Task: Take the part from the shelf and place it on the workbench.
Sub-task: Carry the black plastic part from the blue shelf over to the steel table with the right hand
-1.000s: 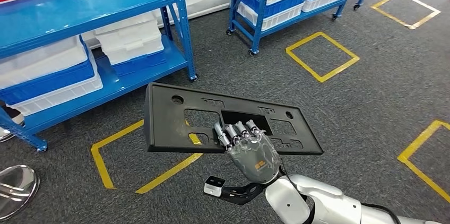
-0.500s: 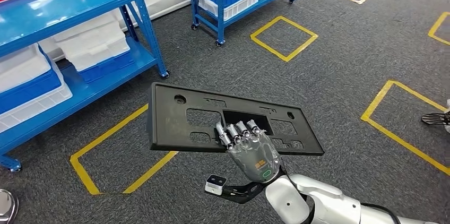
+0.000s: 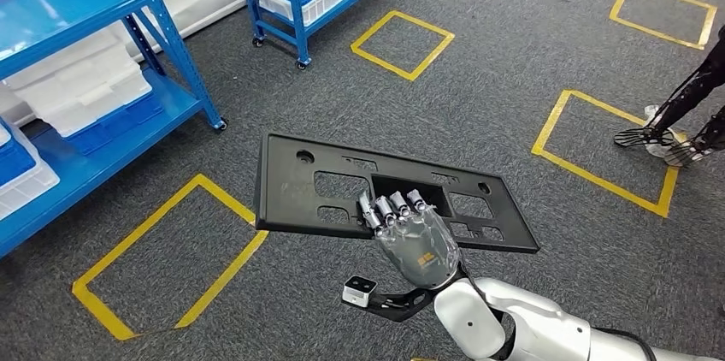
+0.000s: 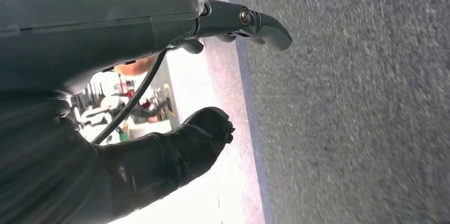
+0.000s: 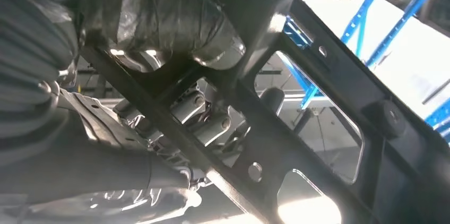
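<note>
Head view: right hand (image 3: 416,241) grips part (image 3: 342,186).

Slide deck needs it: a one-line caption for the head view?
Right hand holds a black plastic panel flat above grey carpet, blue shelving behind.

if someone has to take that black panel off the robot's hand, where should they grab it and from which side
Probably the free short end of the black panel, on the robot's left, coming in from that side. The right hand grips its near long edge at the middle, fingers through a cutout, so that end is clear; the panel lies roughly flat.
</note>
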